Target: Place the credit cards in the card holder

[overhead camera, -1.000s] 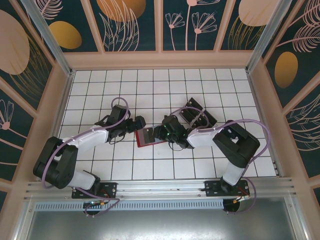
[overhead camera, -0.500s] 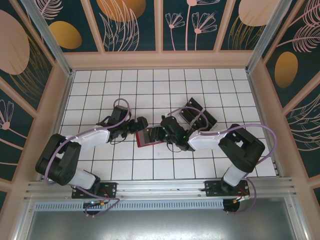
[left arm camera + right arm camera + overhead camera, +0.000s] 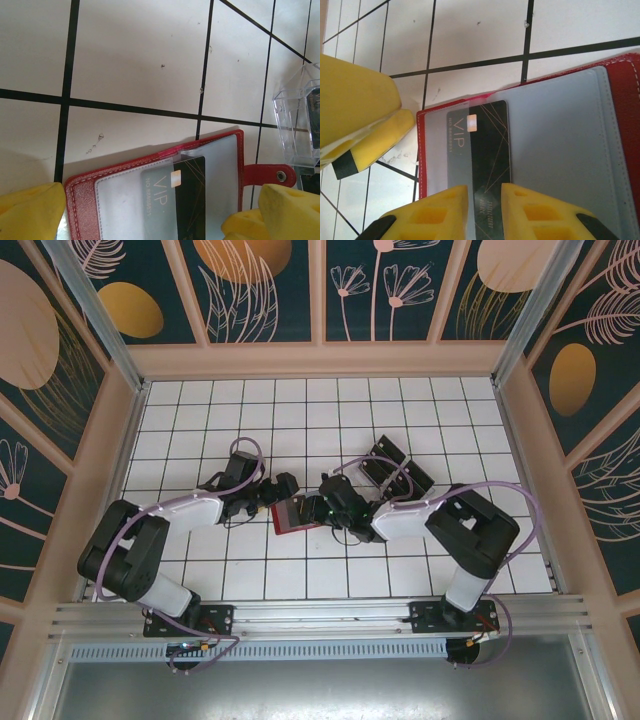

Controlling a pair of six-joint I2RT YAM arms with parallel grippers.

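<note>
While both arms reach toward the middle of the tiled table (image 3: 300, 410), the red card holder (image 3: 293, 515) lies open and flat between them, clear sleeves facing up. The left gripper (image 3: 279, 490) is at its far-left edge and the right gripper (image 3: 313, 508) at its right side.

From the left wrist camera, the left gripper (image 3: 155, 220) is spread wide and grasps nothing. One yellow finger sits off the holder's left corner and the other by the red snap tab (image 3: 267, 175), so the holder (image 3: 120, 175) lies between them. A dark card (image 3: 187, 200) marked VIP (pale lettering, with a small chip beside it) lies partly tucked under the frosted sleeve. To the right of the holder, just past the tab, stands a clear plastic rack (image 3: 295, 125) with something dark inside.

From the right wrist camera, the right gripper (image 3: 485, 200) hangs over the near end of that same card (image 3: 480, 150), its two yellow fingers (image 3: 440, 210) drawn close with only a narrow slot between them. The card is wider than that slot and runs beneath both fingertips. Whether they are pinching the card or only sitting over it, I cannot tell. The card's far end lies near the holder's (image 3: 620, 125) top edge, on the left-hand page.
</note>
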